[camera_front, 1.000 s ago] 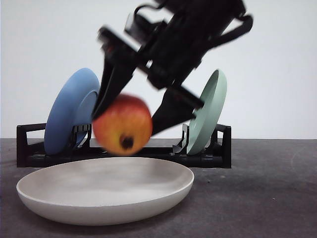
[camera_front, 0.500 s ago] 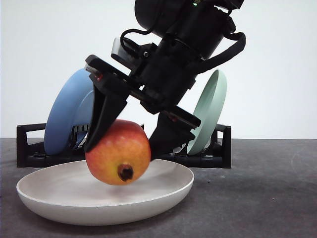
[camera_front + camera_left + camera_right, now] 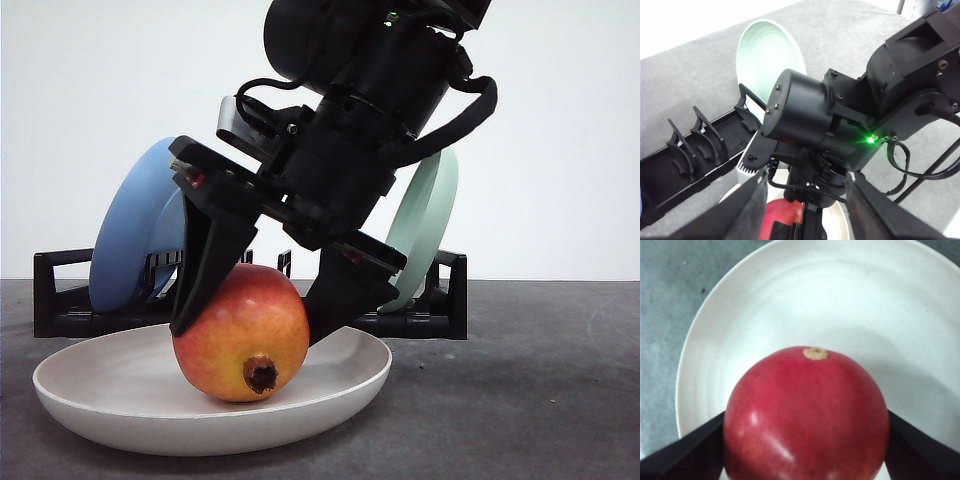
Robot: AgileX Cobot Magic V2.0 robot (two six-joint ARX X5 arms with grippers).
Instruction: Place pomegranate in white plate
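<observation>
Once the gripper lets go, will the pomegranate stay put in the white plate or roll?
The pomegranate is round and smooth-skinned, so it may roll slightly. The white plate is dished with a raised rim, likely containing it. It looks rigid under the right gripper, so probably no squashing.

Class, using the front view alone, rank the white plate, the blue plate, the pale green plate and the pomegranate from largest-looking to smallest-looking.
1. white plate, nearest the camera.
2. blue plate.
3. pomegranate and pale green plate look about alike; the green plate is partly hidden and farther back, so I won't rank them.
</observation>
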